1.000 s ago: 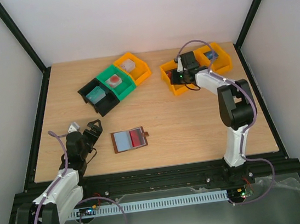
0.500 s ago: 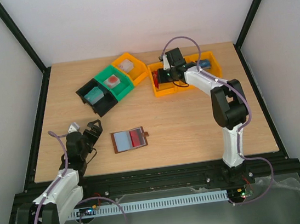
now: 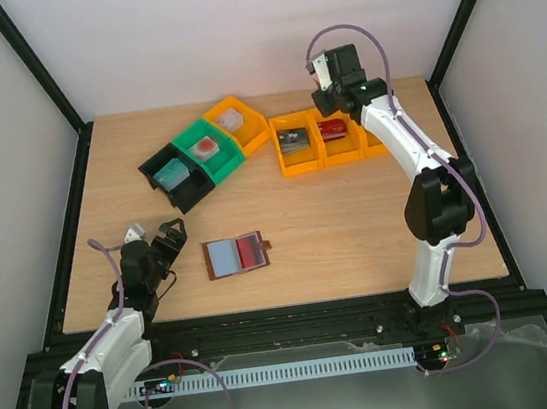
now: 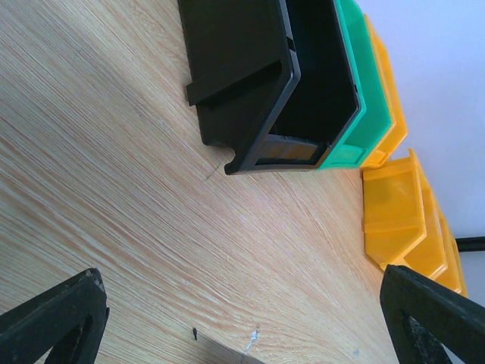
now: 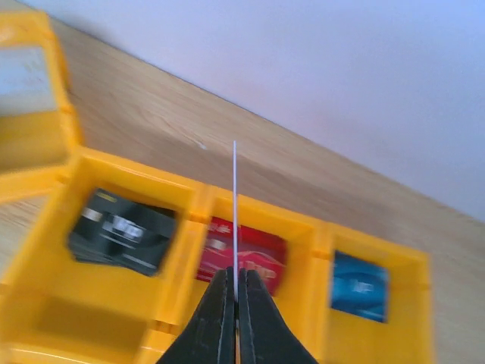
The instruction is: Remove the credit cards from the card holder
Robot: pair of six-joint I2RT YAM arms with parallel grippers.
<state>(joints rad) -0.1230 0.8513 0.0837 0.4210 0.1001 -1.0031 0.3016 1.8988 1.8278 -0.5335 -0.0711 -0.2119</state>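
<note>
1. A pale wood worktop (image 3: 346, 220) is enclosed by white walls (image 3: 250, 26) and black frame posts (image 3: 33, 65).
2. The left claw (image 3: 168, 237) is held low over the worktop, with its fingers (image 4: 57, 318) spread wide apart and nothing between them. The card holder (image 3: 226, 258) is laid open and flat just to this claw's right, without touching it. A red credit card (image 3: 250, 251) is seen in the half farther from the claw.
3. Ahead of the left claw, a black bin (image 4: 235, 68), a green bin (image 4: 350, 114) and a yellow bin (image 4: 386, 114) are set side by side.
4. The right claw (image 5: 236, 282) is pressed together on a thin held card (image 5: 235, 189), seen edge-on as a pale line; its colour cannot be told. Below this claw a row of yellow bins (image 3: 283, 158) is set: dark cards (image 5: 121, 227) to its left, a red binned card (image 5: 258, 258) beneath it, a blue card (image 5: 360, 284) to its right.
5. Compared with a second ago, the right claw has been lifted out of the yellow bins towards the back wall, and those bins have been shifted leftwards into a straight row. The left claw and the card holder are unchanged.
6. No writing can be read; the prints on the binned cards are blurred.
</note>
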